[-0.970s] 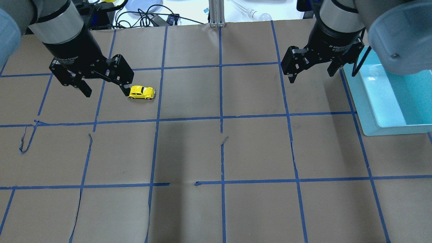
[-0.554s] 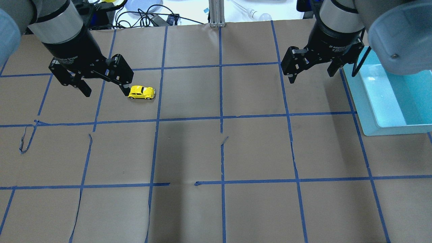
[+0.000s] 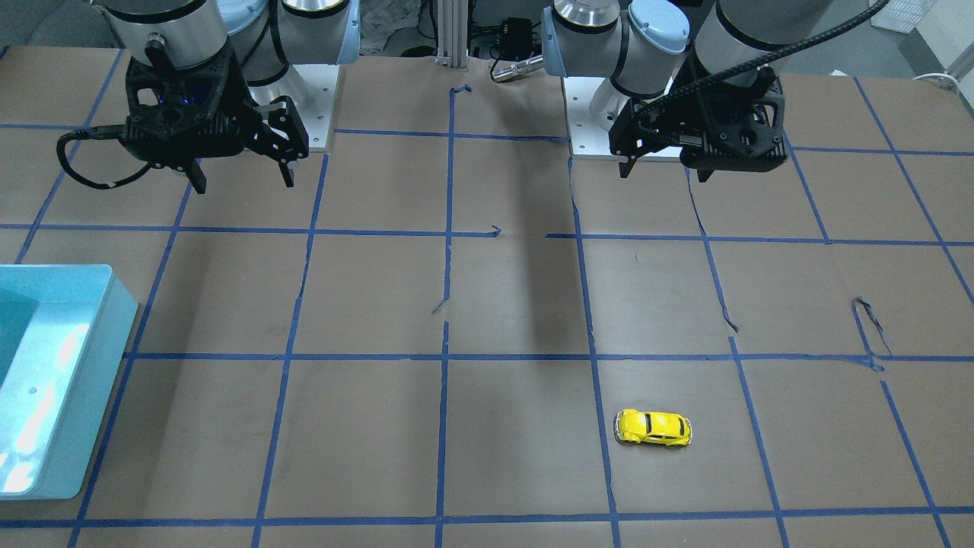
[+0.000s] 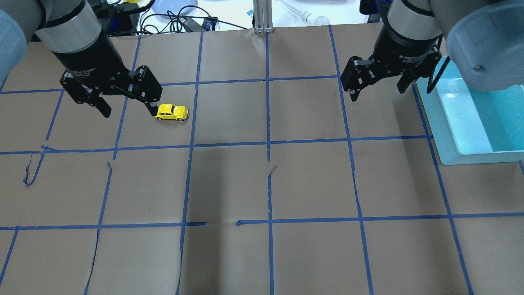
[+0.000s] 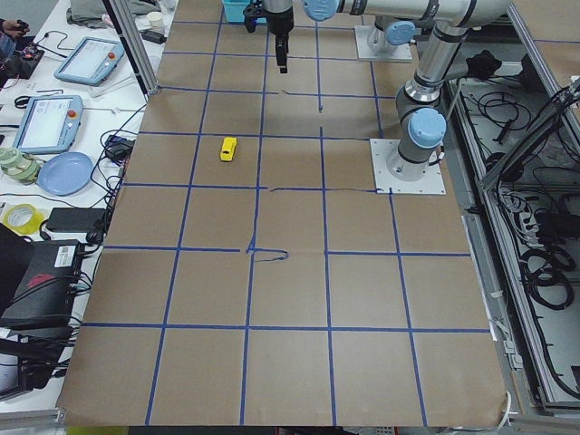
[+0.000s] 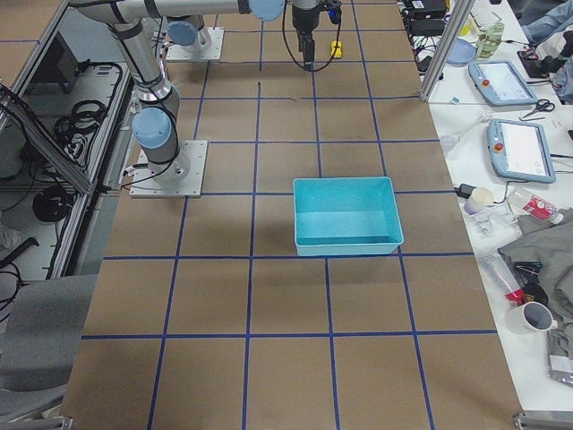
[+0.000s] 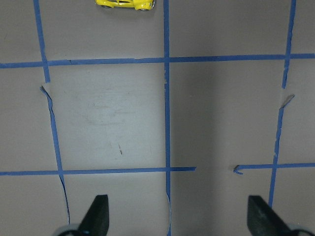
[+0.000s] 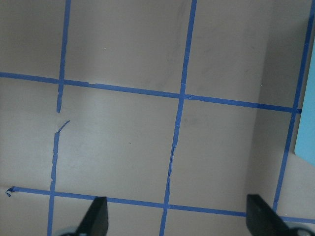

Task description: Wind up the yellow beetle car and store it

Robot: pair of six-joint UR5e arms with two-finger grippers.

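The yellow beetle car [image 4: 172, 112] stands on its wheels on the brown paper, left of the table's middle; it also shows in the front view [image 3: 654, 428] and at the top edge of the left wrist view [image 7: 125, 3]. My left gripper [image 4: 129, 111] is open and empty. It hangs well above the table, with the car beyond its fingertips and not between them. My right gripper [image 4: 377, 92] is open and empty too. It hangs high above the table, beside the teal bin [image 4: 446, 139].
The teal bin [image 3: 114, 335] stands empty at the table's right end. Blue tape lines, torn in places, grid the brown paper. Tablets, cables and clutter lie on the bench beyond the far edge.
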